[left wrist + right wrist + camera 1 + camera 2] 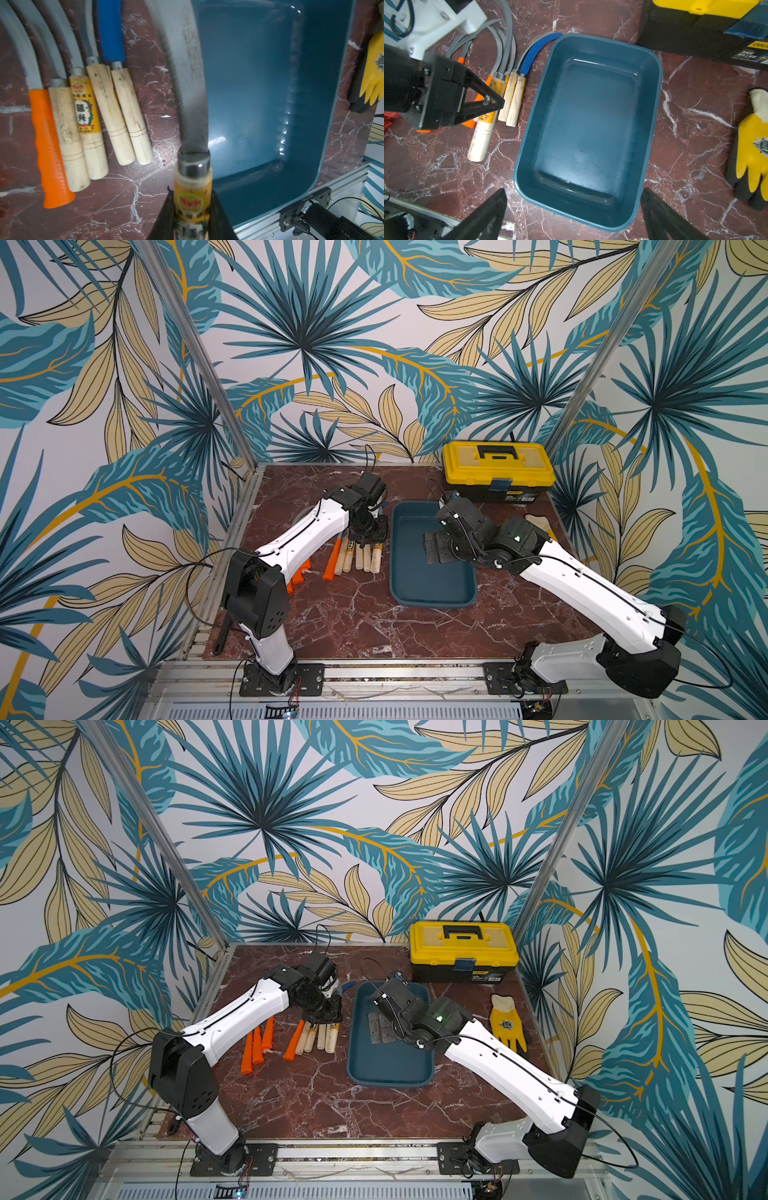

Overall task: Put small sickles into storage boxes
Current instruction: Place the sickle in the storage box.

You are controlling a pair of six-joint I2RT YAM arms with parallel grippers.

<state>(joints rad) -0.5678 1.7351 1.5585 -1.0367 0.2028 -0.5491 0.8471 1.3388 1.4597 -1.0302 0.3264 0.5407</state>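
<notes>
Pale wood banded by a yellow label forms the handle of the held sickle (pixel 194 116). The left gripper (pixel 192 199) is clamped on it, one finger on each side. Its long axis runs near to far, butt toward the near edge and grey serrated blade toward the far wall, alongside the left rim of the tray (pixel 591 124). It is clear of the table (pixel 353 622).

The other sickles (pixel 320 1038) lie in a row left of the tray, roughly parallel to it, with handles near and blades far. The tip of the blue blade (pixel 111 31) lies just beside the tray's far left corner. The right gripper (pixel 574 191) hangs over the tray with fingers spread wide, holding nothing.

A strip of bare marble separates the row from the tray. The tray floor is bare, and so is the table between the tray and the metal rail. The toolbox (pixel 496 472) stands just beyond the tray's far right corner, and the glove (pixel 507 1025) lies to the tray's right.

The held handle's label shows a red crown emblem and Chinese characters. One resting handle (pixel 83 108) carries the same label. Characters stamped on the held blade are too blurred to read. The toolbox front reads "deli".
</notes>
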